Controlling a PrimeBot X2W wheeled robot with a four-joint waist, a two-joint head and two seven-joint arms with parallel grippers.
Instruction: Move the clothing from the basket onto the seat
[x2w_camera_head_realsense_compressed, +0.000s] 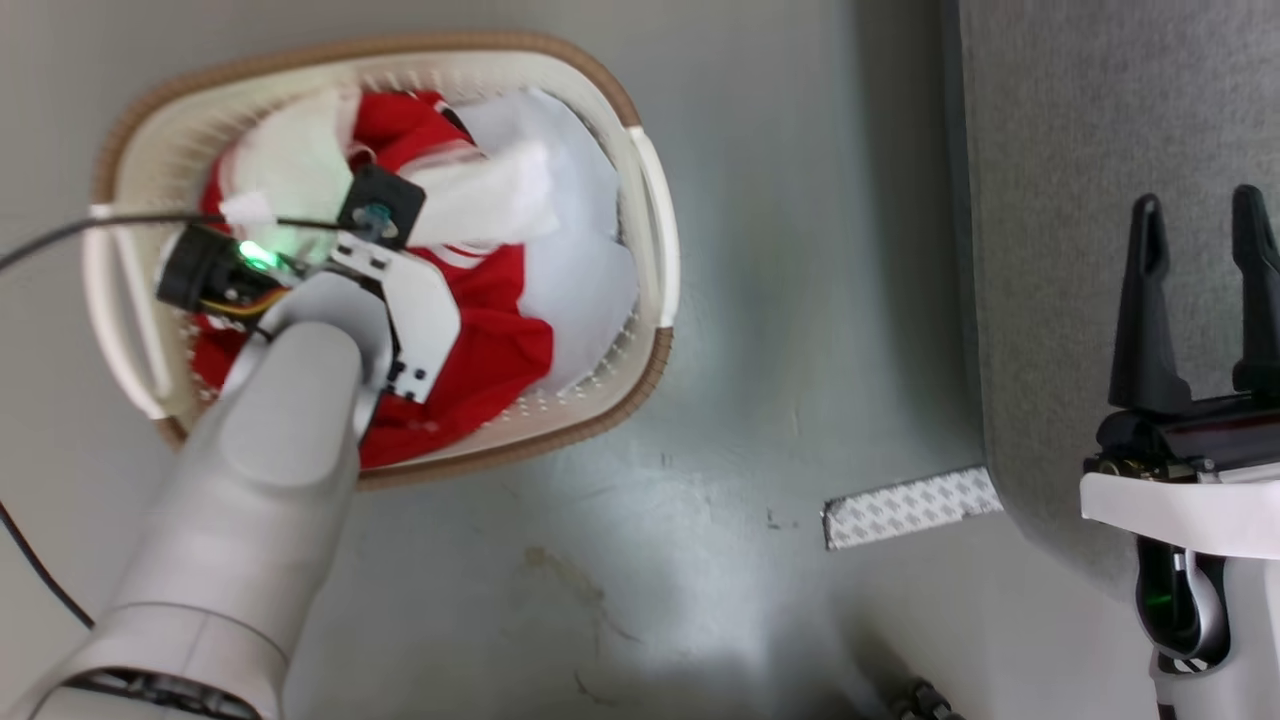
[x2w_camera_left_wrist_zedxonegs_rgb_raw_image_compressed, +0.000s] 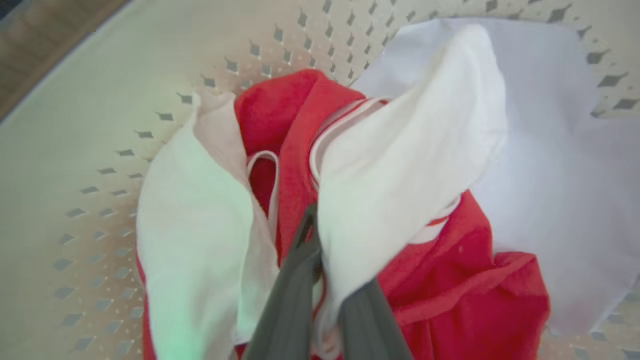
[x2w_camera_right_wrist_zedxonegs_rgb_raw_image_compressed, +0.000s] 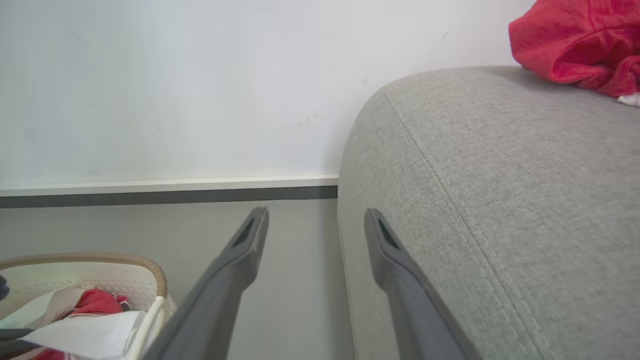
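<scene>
Glaring off the floor (x2w_camera_head_realsense_compressed: 690, 590); glowing green across the clothing (x2w_camera_left_wrist_zedxonegs_rgb_raw_image_compressed: 195, 280); blurring the near fingers (x2w_camera_left_wrist_zedxonegs_rgb_raw_image_compressed: 287, 310); shadowing beside the seat (x2w_camera_head_realsense_compressed: 1040, 200).

- One laundry basket (x2w_camera_head_realsense_compressed: 610, 410).
- One grey sofa (x2w_camera_right_wrist_zedxonegs_rgb_raw_image_compressed: 500, 200).
- Two grippers: the left gripper (x2w_camera_left_wrist_zedxonegs_rgb_raw_image_compressed: 332, 280) and the right gripper (x2w_camera_head_realsense_compressed: 1197, 205).
- One red garment (x2w_camera_right_wrist_zedxonegs_rgb_raw_image_compressed: 575, 45) on the sofa.
- One tangled heap of red-and-white clothing (x2w_camera_head_realsense_compressed: 500, 350) in the basket; its separate pieces cannot be counted.
- One plain white sheet (x2w_camera_head_realsense_compressed: 585, 280).
- One patterned tape strip (x2w_camera_head_realsense_compressed: 910, 508) on the floor.

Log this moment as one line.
left gripper: shut on clothing in basket | right gripper: open, beside seat | one red garment on seat
</scene>
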